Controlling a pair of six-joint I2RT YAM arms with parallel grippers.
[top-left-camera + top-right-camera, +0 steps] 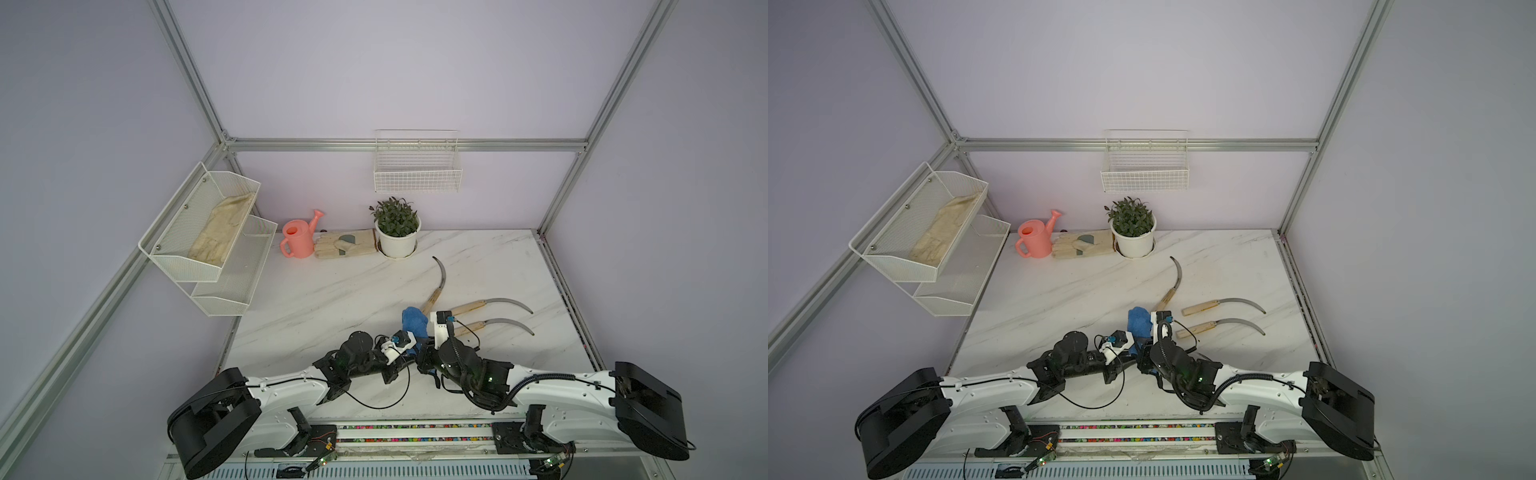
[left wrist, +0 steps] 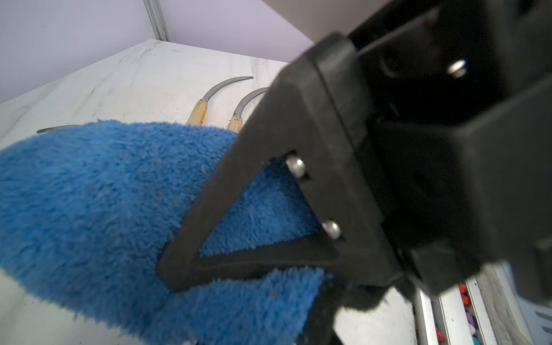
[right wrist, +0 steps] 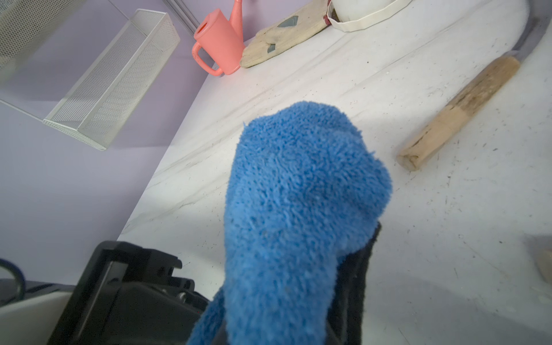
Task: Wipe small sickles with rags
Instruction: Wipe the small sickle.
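- Left gripper (image 1: pixel 414 351): jaws closed tight on the lower edge of the blue microfibre cloth (image 1: pixel 413 321). The left wrist view shows one black finger (image 2: pixel 209 203) pressed into the pile.
- Right gripper (image 1: pixel 424 337): jaws closed and buried under the cloth, which stands up over them. Cannot tell whether fabric is pinched.
- Cloth: upright between the two grippers, over the front centre of the marble tabletop (image 1: pixel 324 299), just beside the handle end of the first sickle (image 1: pixel 436 286).
- Second sickle (image 1: pixel 490 305) and third sickle (image 1: pixel 494 324): flat on the tabletop, side by side to the robot's right of the cloth, apart from it.
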